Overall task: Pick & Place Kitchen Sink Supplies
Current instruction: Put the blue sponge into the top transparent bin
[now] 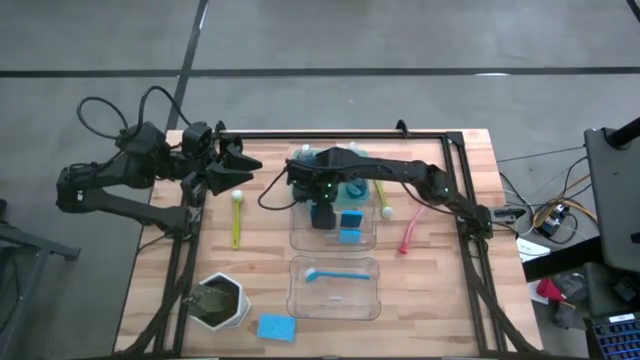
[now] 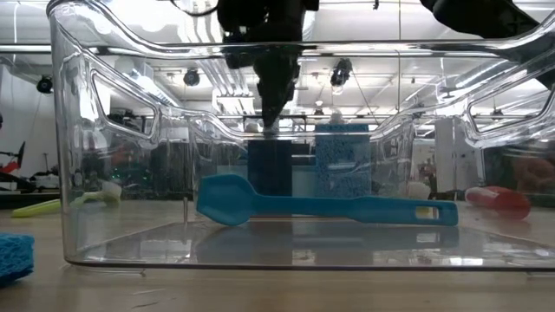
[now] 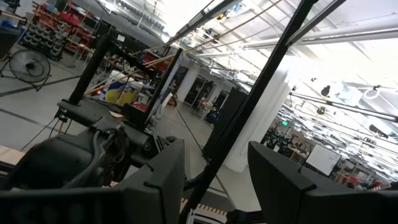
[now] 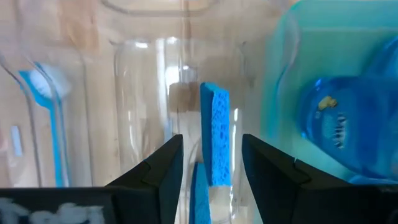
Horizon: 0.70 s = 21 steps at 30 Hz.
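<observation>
Sponges and a brush between bin walls point(image 4: 143, 112)

sponges point(image 1: 350, 219): 4 | brushes point(image 1: 236, 218): 4 | bins point(image 1: 336, 300): 3 | pot point(image 1: 220, 301): 1

From overhead, the right end effector point(image 1: 322, 212) covers whatever lies under it in the far clear plastic bin point(image 1: 297, 238), so its grip cannot be told. In the low view a flat bright blue sponge point(image 2: 12, 256) is cut off by the edge. The clear round bottle of blue liquid point(image 4: 348, 127) is blurred and cropped.
</observation>
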Tool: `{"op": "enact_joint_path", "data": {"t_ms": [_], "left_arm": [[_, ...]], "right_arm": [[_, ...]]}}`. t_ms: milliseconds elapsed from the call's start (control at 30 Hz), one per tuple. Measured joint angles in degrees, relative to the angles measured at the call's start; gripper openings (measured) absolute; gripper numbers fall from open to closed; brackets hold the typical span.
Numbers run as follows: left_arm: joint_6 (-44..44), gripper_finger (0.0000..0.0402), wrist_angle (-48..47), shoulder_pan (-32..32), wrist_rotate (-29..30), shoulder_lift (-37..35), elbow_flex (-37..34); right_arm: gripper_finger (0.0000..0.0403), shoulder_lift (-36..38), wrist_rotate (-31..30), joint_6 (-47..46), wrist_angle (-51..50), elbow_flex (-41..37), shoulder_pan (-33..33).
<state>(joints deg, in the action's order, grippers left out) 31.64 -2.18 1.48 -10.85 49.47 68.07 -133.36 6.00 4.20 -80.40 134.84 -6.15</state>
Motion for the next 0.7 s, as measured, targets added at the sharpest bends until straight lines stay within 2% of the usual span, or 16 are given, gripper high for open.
{"op": "enact_joint_path", "data": {"t_ms": [167, 433, 700], "left_arm": [[0.22, 0.0167, -0.7, 0.0, -0.22, 0.0, 0.0], [2.25, 0.0167, -7.4, -0.07, -8.18, 0.0, 0.0], [5.27, 0.0167, -16.14, -0.83, -13.69, -0.13, 0.0]], "right_arm": [[0.0162, 2.4, -0.17, -2.14, 1.31, -0.01, 0.0], [0.0162, 7.97, -0.17, -7.68, 4.93, 0.12, 0.0], [0.0162, 14.13, -0.92, -13.08, 10.44, 0.14, -0.11]]}}
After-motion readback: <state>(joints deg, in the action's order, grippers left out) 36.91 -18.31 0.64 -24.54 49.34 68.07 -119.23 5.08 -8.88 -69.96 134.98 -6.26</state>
